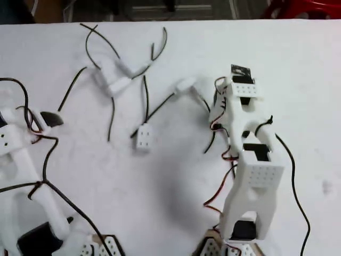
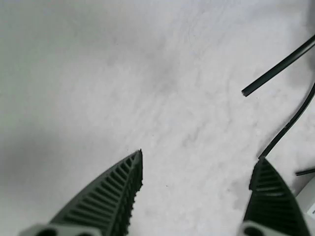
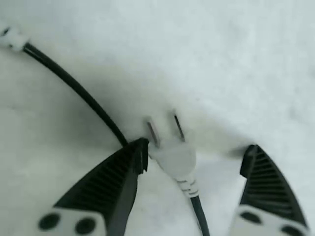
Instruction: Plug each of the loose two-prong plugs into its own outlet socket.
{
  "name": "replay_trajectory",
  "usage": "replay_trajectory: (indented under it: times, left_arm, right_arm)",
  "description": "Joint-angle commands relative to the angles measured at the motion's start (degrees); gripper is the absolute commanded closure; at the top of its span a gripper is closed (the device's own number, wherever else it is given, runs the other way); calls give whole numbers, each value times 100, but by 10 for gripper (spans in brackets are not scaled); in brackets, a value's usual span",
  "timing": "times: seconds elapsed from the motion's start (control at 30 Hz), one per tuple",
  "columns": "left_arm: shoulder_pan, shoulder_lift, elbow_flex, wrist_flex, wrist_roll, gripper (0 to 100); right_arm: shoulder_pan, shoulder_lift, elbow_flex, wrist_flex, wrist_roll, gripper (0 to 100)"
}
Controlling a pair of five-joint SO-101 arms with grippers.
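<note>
A white two-prong plug [image 3: 173,156] lies on the white table, prongs [image 3: 165,129] pointing away from the camera, its black cord running back under the wrist. My right gripper [image 3: 197,150] is open around it, one fingertip close beside the plug body. In the high view this plug [image 1: 186,84] lies just left of the right gripper [image 1: 217,100]. A white outlet socket [image 1: 143,136] lies lower left of it. More white plug and socket pieces [image 1: 114,77] with black cords lie at the back. My left gripper [image 2: 197,164] is open over bare table, at the left edge [image 1: 50,119].
Loose black cords [image 1: 146,98] cross the table's middle and back. A second black cord [image 3: 74,83] runs past the right gripper's finger. Cord ends [image 2: 275,69] lie off to one side of the left gripper. The arms' own red and black wires [image 1: 218,186] hang nearby.
</note>
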Motion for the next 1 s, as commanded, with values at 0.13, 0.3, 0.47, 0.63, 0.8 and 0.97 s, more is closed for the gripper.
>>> replay_trajectory:
  times: [0.13, 0.3, 0.47, 0.63, 0.8, 0.97]
  left_arm:
    - [-4, -171, -18, -79, 62, 660]
    - [-4, -171, -18, -79, 62, 660]
    - [-4, -171, -18, -79, 62, 660]
    - [-13, -171, -18, -79, 62, 660]
    - [-22, -171, -18, -88, 62, 660]
    - [-22, -171, -18, -79, 62, 660]
  right_arm:
    - [84, 84, -202, -22, 79, 914]
    - [127, -4, -607, 268, 554, 943]
    - [180, -514, -2303, 1666, 563, 950]
    - [-31, -1007, -3780, 2290, 527, 950]
    - [-804, -1508, -3270, 2290, -229, 950]
    - [-1886, -1613, -2382, 2255, -1310, 950]
